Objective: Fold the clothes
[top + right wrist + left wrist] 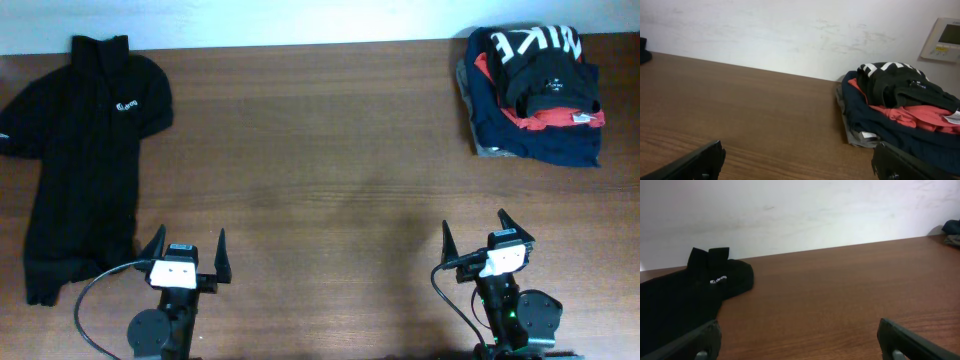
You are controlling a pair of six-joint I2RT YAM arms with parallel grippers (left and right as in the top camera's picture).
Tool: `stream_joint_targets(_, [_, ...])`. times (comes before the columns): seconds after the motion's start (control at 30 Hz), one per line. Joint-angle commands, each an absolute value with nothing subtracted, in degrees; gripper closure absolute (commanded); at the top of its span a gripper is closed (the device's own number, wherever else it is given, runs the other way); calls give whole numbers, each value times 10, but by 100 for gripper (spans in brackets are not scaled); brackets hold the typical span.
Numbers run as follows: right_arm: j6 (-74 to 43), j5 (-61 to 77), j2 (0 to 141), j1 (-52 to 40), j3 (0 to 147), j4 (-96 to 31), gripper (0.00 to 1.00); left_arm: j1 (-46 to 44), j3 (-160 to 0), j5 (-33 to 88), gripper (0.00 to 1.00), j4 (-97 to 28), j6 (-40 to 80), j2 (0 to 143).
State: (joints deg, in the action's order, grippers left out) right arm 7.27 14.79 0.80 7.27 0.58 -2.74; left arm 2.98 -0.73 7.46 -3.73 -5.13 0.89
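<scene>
1. The left gripper (187,240) sits at the table's near edge with its jaws spread wide and nothing in them. The right gripper (475,226) is the same, open and empty.
2. A black polo (85,130) lies spread flat just beyond the left gripper.
3. Bare wooden table (330,150) fills the middle.
4. The NIKE T-shirt (540,55) is bunched on top of the far-right pile, over a red-orange garment (535,120) and a navy garment (545,148), well apart from the 2 grippers.

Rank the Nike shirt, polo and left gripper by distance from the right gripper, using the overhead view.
1. The Nike shirt, in the far right corner, straight beyond the right gripper.
2. The left gripper, across on the near left.
3. The polo, spread along the left edge.
</scene>
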Motion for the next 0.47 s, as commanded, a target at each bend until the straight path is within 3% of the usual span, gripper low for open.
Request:
stream_joint_targets(0.0, [66,143,3,72,3,-31,1,33,-5,81,1,-39,-57,4])
stream_joint_targets(0.43, [66,143,3,72,3,-31,1,33,-5,81,1,-39,-57,4])
